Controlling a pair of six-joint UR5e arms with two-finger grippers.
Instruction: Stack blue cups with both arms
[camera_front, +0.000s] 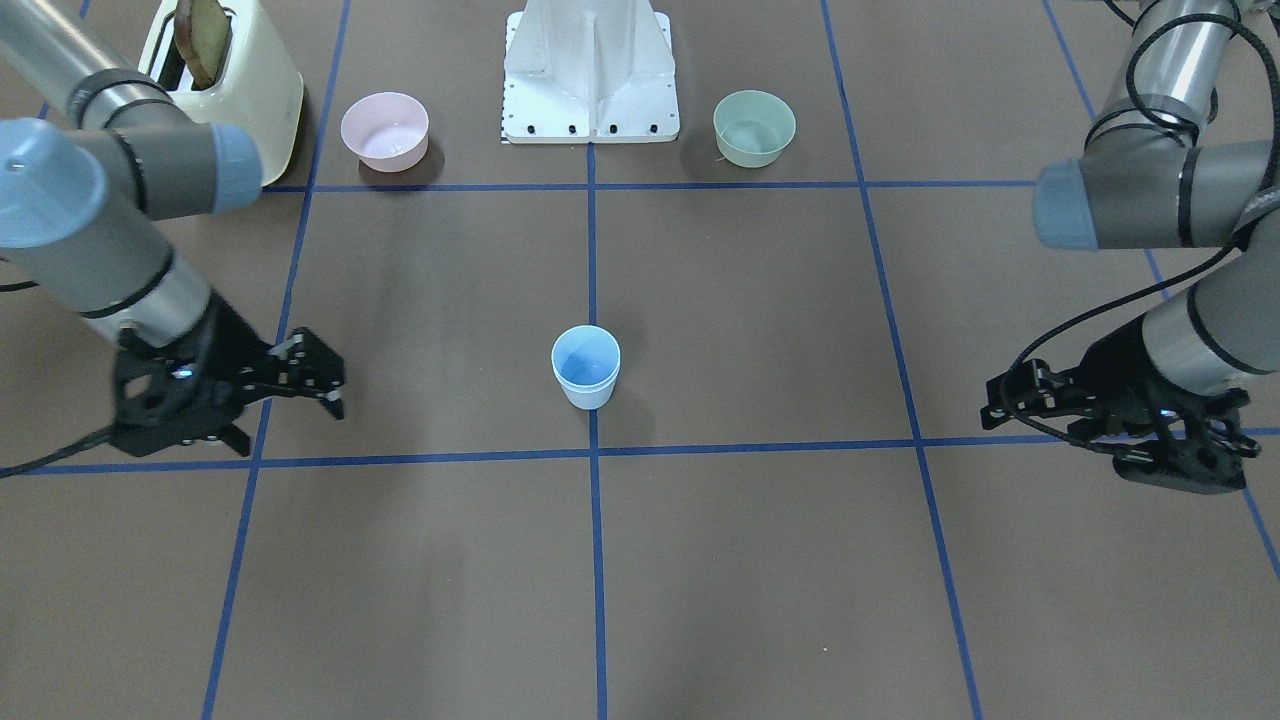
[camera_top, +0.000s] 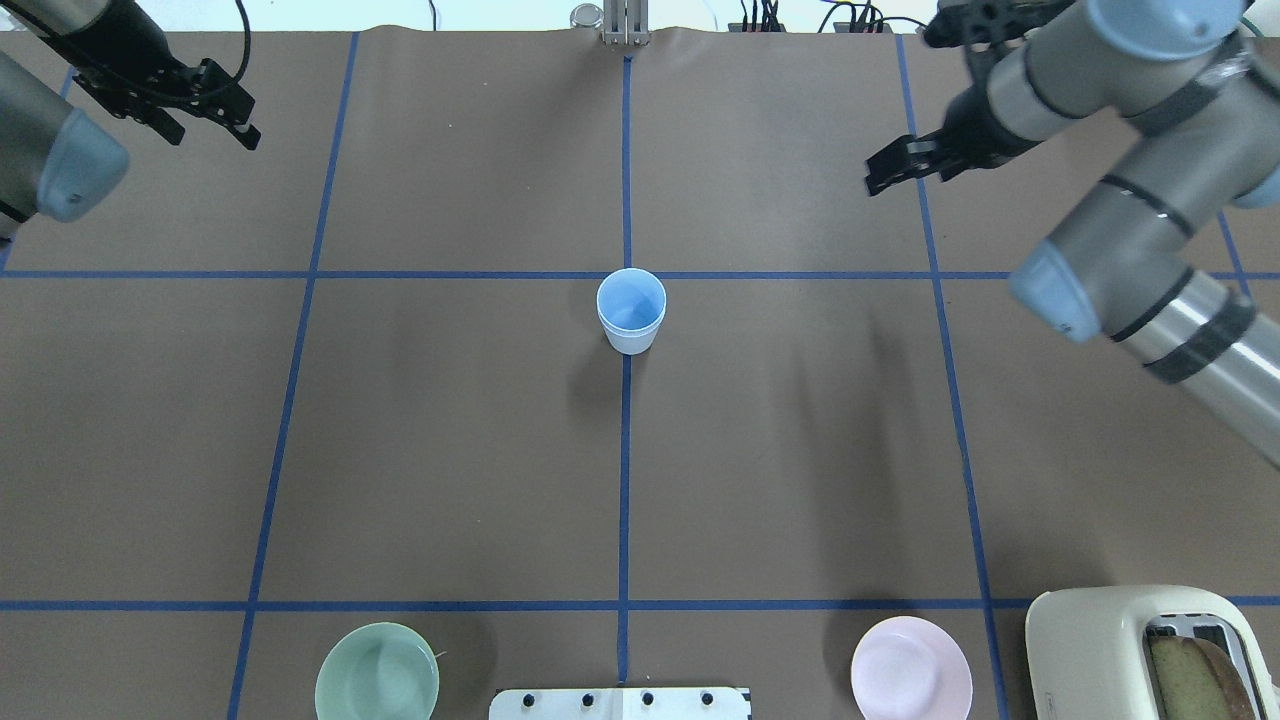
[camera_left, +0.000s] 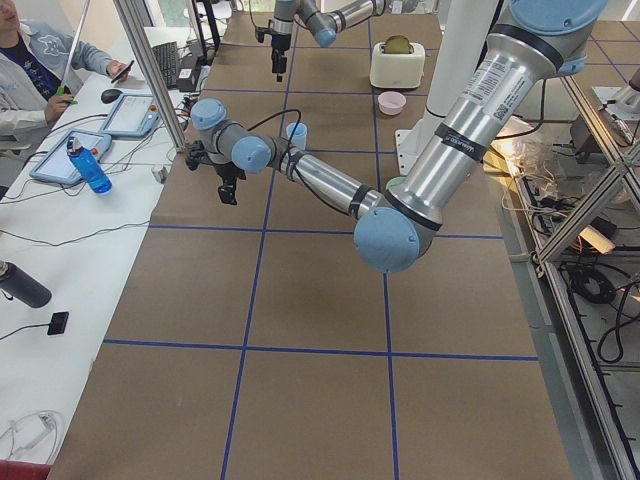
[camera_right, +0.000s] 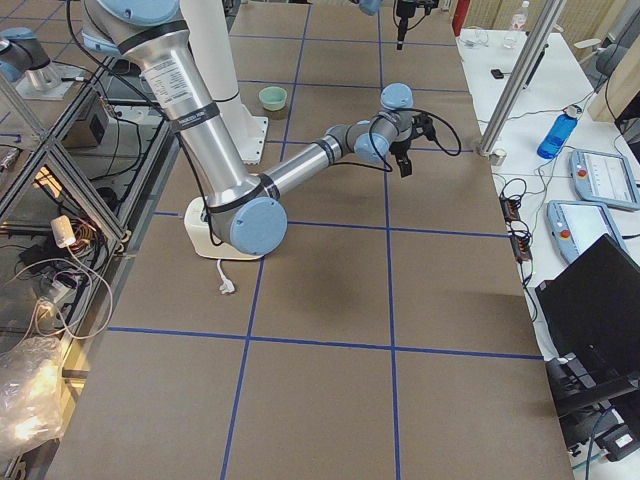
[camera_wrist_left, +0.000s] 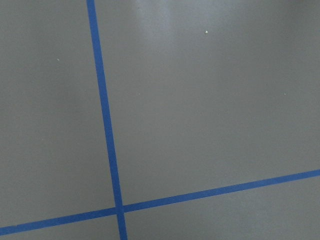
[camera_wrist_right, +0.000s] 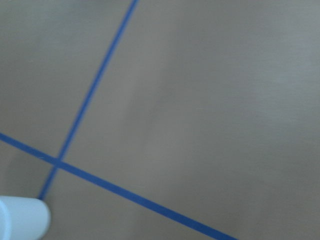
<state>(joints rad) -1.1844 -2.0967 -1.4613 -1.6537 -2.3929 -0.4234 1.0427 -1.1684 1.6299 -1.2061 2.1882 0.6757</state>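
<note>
A single light-blue cup shape (camera_front: 586, 367) stands upright at the table's centre on the blue tape line, also in the overhead view (camera_top: 631, 310). I cannot tell whether a second cup sits nested inside it; no other blue cup shows. My left gripper (camera_top: 245, 122) hovers open and empty far to the cup's left, but to its right in the front view (camera_front: 995, 405). My right gripper (camera_top: 875, 178) is open and empty to the cup's right, but to its left in the front view (camera_front: 325, 385). The right wrist view catches the cup's edge (camera_wrist_right: 20, 217) at its bottom left corner.
A pink bowl (camera_top: 910, 668) and a cream toaster (camera_top: 1150, 650) with bread stand near the robot's base on its right. A green bowl (camera_top: 377, 672) stands on its left. The white pedestal (camera_front: 590, 70) is between the bowls.
</note>
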